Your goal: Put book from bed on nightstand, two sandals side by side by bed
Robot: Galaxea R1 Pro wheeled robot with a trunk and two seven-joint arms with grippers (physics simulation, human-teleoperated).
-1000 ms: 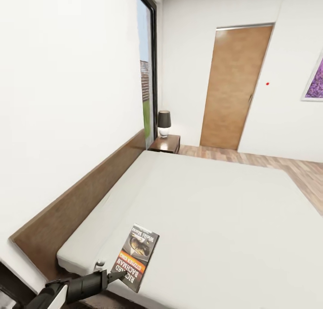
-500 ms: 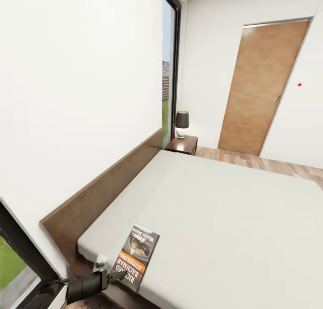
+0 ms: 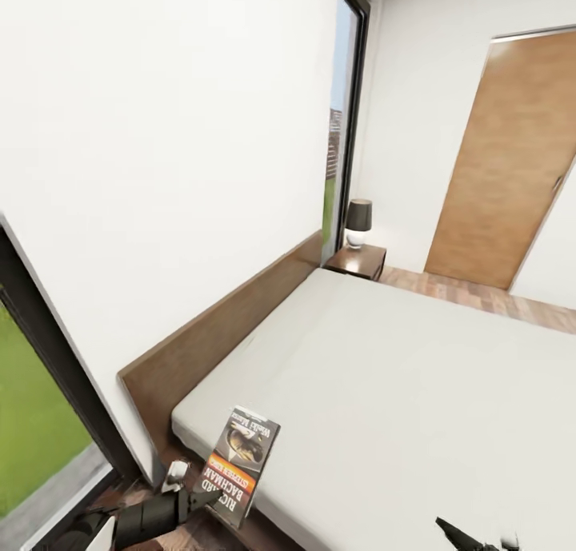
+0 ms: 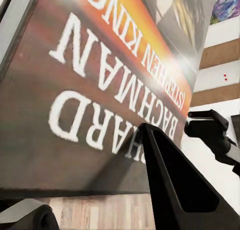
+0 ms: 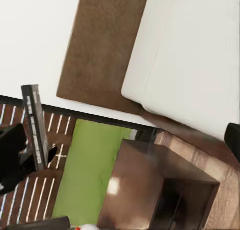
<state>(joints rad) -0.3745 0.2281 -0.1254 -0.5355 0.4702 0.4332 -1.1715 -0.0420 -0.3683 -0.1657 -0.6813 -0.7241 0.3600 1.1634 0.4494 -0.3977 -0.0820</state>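
The left gripper [image 3: 192, 499] pinches the book [image 3: 240, 465] by its lower edge, one finger on each face; in the left wrist view a dark finger [image 4: 172, 182] lies across the cover over part of the white lettering of the book [image 4: 100, 79]. The book is held tilted above the near corner of the bed [image 3: 416, 391], rising away from the gripper over the edge of the pale mattress. Beyond the gripper, the dark wooden headboard [image 3: 224, 327] runs along the white wall to a nightstand [image 3: 356, 261] with a lamp [image 3: 358, 222] on it, well apart from the gripper at the far end of the bed. A wooden door [image 3: 504, 159] stands farther off.

The right gripper [image 3: 464, 535] shows as dark fingertips at the lower edge of the head view; whether it is spread or pressed together cannot be told. The right wrist view shows a nightstand [image 5: 160, 190] close to the bed's corner [image 5: 190, 64], and the held book [image 5: 36, 125] seen edge-on.
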